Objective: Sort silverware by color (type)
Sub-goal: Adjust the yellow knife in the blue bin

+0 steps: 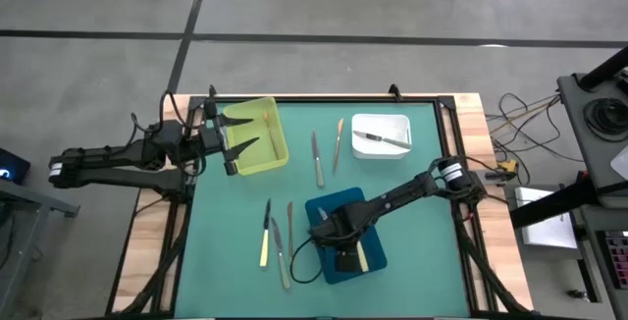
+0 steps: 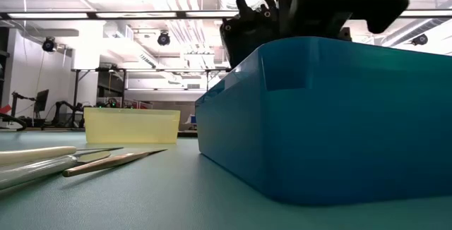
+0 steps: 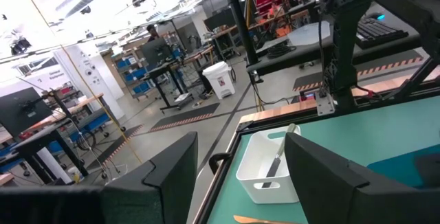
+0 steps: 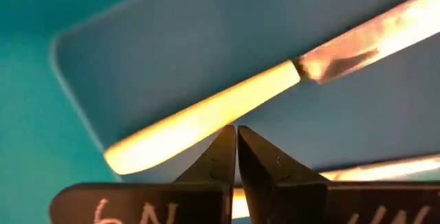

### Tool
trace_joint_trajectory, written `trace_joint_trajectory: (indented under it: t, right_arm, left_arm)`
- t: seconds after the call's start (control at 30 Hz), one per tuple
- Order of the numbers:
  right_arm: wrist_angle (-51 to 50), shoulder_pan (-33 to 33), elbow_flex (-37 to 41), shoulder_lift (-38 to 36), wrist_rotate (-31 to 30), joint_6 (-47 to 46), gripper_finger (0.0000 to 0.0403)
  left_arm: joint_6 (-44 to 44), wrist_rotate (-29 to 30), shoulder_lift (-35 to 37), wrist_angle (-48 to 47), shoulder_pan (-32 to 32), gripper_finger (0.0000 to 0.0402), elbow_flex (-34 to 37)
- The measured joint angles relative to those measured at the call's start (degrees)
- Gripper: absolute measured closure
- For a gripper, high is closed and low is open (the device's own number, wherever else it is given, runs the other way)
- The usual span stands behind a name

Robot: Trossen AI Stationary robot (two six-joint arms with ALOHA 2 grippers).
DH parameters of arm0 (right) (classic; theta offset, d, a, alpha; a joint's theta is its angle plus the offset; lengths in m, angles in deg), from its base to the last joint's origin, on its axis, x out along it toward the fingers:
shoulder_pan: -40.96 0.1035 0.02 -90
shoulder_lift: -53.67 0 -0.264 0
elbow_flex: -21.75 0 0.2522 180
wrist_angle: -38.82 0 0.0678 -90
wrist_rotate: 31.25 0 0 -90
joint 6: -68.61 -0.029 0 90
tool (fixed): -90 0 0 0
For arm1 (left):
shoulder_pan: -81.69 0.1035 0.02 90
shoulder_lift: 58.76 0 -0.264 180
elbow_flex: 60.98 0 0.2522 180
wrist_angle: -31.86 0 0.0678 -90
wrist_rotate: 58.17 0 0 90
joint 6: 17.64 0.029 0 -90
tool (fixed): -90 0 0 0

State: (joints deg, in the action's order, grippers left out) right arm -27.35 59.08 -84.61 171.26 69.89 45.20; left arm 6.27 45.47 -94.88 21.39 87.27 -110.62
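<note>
Hovering over the blue tray (image 1: 332, 261), right gripper (image 4: 236, 136) pinched empty above a cream-handled knife (image 4: 206, 117); left gripper (image 1: 234, 141), half open, over the yellow tray (image 1: 274, 153).

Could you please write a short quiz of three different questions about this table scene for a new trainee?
1. True or false: the right end effector is over the blue plastic tray.
2. Which tray holds one all-metal grey knife? A) the yellow plastic tray B) the white plastic tray C) the blue plastic tray
3. Fill in: the knife with the cream-yellow handle in the blue tray lies just beyond the ____ fingers of the right end effector.

Key: 1 true. 2 B. 3 shut. The left end effector waits open over the yellow tray.
</note>
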Motion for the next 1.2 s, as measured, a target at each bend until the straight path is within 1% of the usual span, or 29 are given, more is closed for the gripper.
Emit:
trace_joint_trajectory:
  t: [0.1,0.43,0.53,0.7,1.0,1.2]
  right_arm:
    - [2.29,-0.01,0.00,0.30,-0.12,0.00,0.0394]
    - [2.43,0.01,0.00,0.28,-0.22,0.02,0.0394]
    - [2.17,-0.03,0.00,0.28,-0.93,0.50,0.0394]
    - [2.15,-0.34,0.00,0.28,-5.03,3.43,0.0394]
    - [2.15,-1.70,0.00,0.87,-7.01,7.45,0.0394]
    - [3.26,-1.94,0.00,0.87,-8.39,8.53,0.0394]
  left_arm:
    - [0.00,0.01,0.00,0.00,-0.01,0.0202,0.00]
    - [0.00,0.00,0.00,-0.02,0.01,0.0202,0.00]
    - [0.01,-0.01,0.00,-0.02,-0.01,0.0202,0.00]
    - [0.00,0.01,0.00,-0.02,-0.01,0.0202,0.00]
    - [-0.01,-0.01,0.00,-0.07,-0.01,0.0202,0.00]
    - [0.01,0.01,0.00,-0.13,-0.01,0.0202,0.00]
